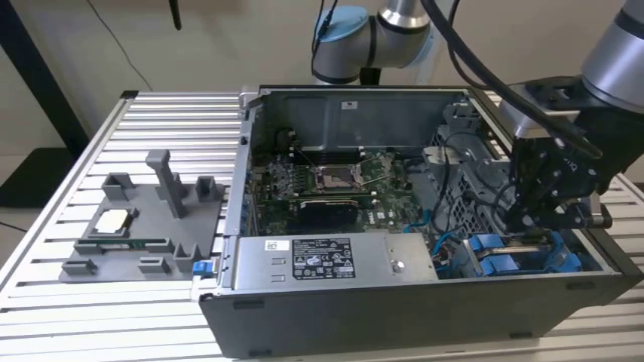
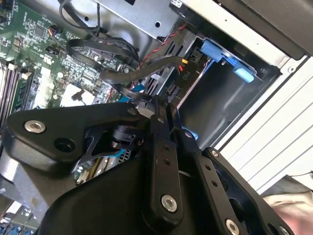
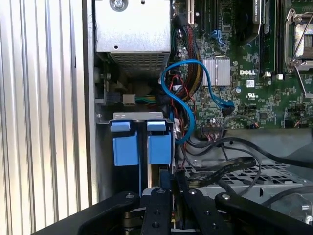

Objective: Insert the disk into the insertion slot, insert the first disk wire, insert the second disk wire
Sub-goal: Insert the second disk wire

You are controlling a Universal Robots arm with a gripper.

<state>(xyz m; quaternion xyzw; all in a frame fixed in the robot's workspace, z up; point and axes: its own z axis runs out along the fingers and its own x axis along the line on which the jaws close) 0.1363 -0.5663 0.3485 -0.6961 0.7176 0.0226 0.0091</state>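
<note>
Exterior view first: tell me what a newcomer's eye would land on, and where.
The open computer case dominates the middle of the slatted table, its green motherboard laid bare. At the exterior view's right the black pincer hangs low over the drive bay with its bright blue tabs. In the first wrist view, a blue cable loops over the wiring beside that bay.

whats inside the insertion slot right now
In the first wrist view, two blue plastic fittings stand side by side inside the insertion slot. The gripper hangs over one end of it and covers whatever lies beneath it there.
</note>
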